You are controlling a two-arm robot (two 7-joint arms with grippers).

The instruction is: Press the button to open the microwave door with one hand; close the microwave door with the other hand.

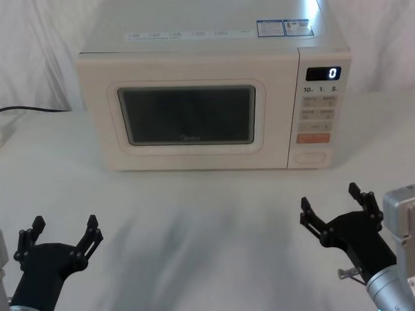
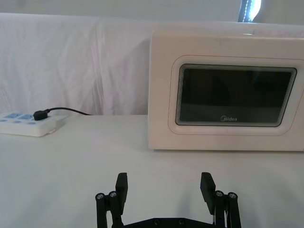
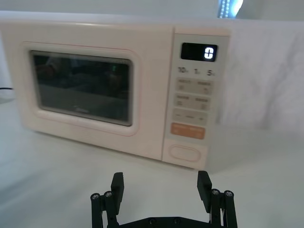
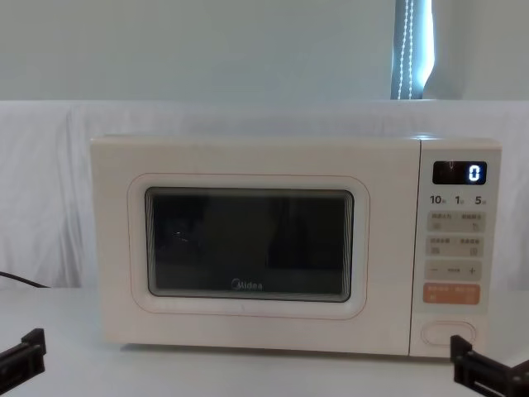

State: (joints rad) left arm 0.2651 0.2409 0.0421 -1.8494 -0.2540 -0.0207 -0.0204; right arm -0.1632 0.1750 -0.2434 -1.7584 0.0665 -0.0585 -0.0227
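Hovering low over the white table [image 1: 198, 266], the left gripper [image 1: 65, 234] and right gripper [image 1: 331, 204] both spread their fingers wide and hold nothing. Bare tabletop separates them from the microwave [image 1: 212, 100], which faces the robot, long side running left to right. Its door [image 1: 185, 115] sits shut. The button [image 1: 312, 157] lies lowest on the right-hand panel, wider than tall. A power strip [image 2: 26, 124] rests far left.
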